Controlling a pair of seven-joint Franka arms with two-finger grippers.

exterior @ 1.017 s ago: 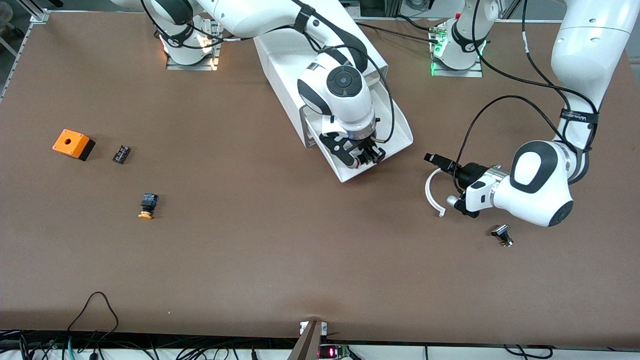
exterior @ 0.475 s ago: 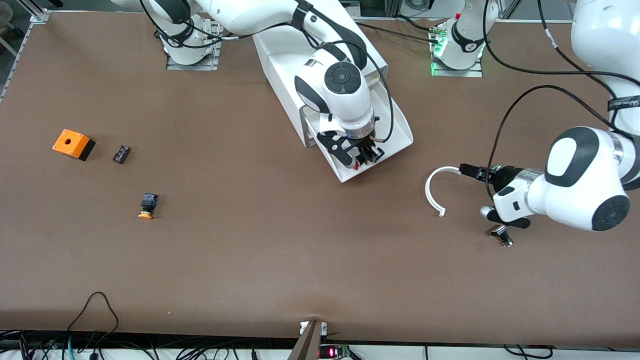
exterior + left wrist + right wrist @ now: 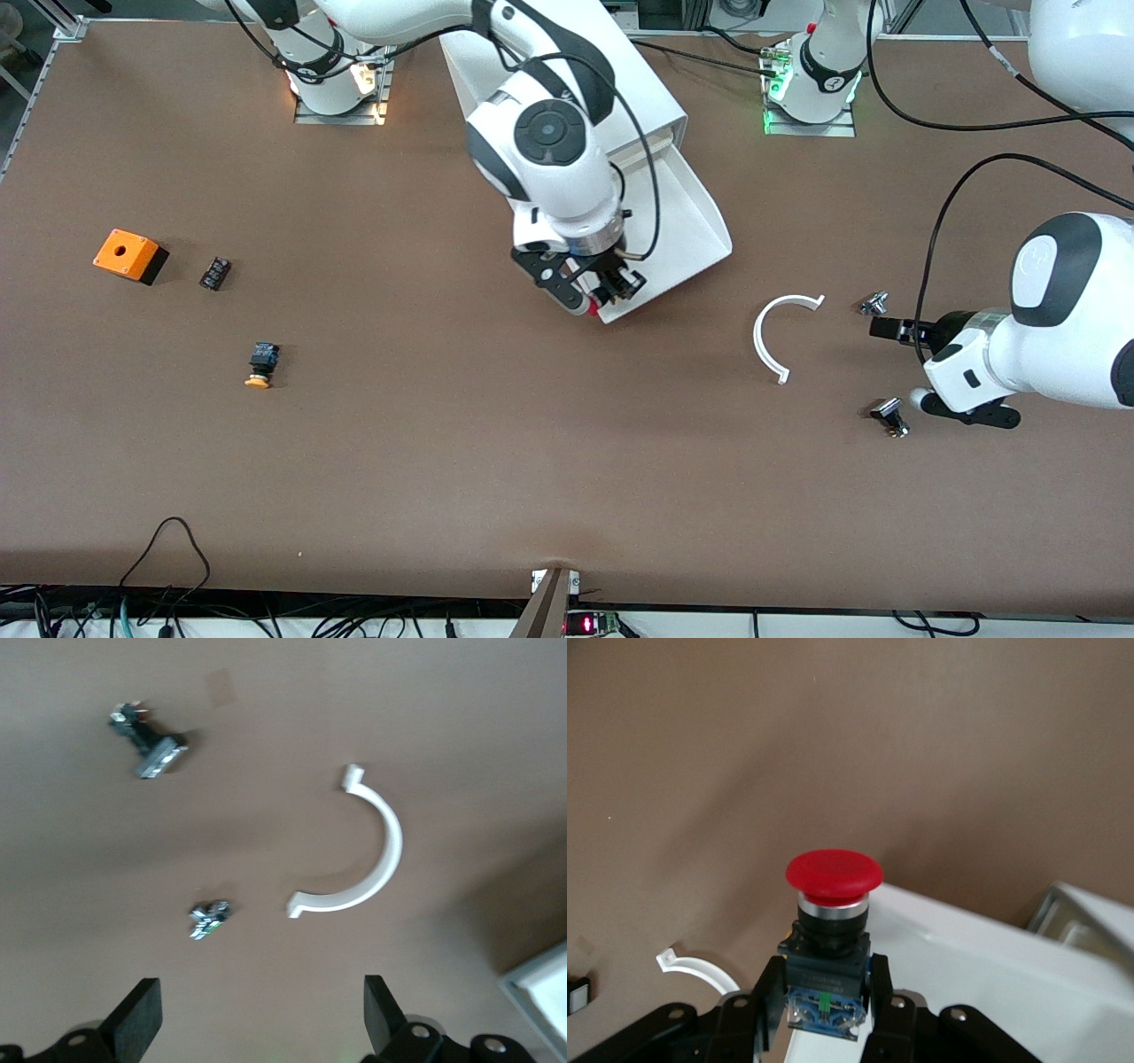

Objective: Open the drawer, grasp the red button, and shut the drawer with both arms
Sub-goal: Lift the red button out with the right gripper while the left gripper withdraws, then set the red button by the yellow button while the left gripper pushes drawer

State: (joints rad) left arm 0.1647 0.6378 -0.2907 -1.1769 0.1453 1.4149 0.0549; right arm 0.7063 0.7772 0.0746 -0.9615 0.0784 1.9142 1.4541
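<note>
Red mushroom-cap push button (image 3: 834, 873) w/ black-blue body; cream-white plastic tray drawer (image 3: 687, 221); white curved plastic arc (image 3: 769, 341); orange box (image 3: 124, 252), black base; brown tabletop (image 3: 443, 443).

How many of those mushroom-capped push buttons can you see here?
2. The red button is held in the right end effector over the open drawer's front edge; the orange-yellow button lies on the table, nearer the camera than the orange box.
</note>
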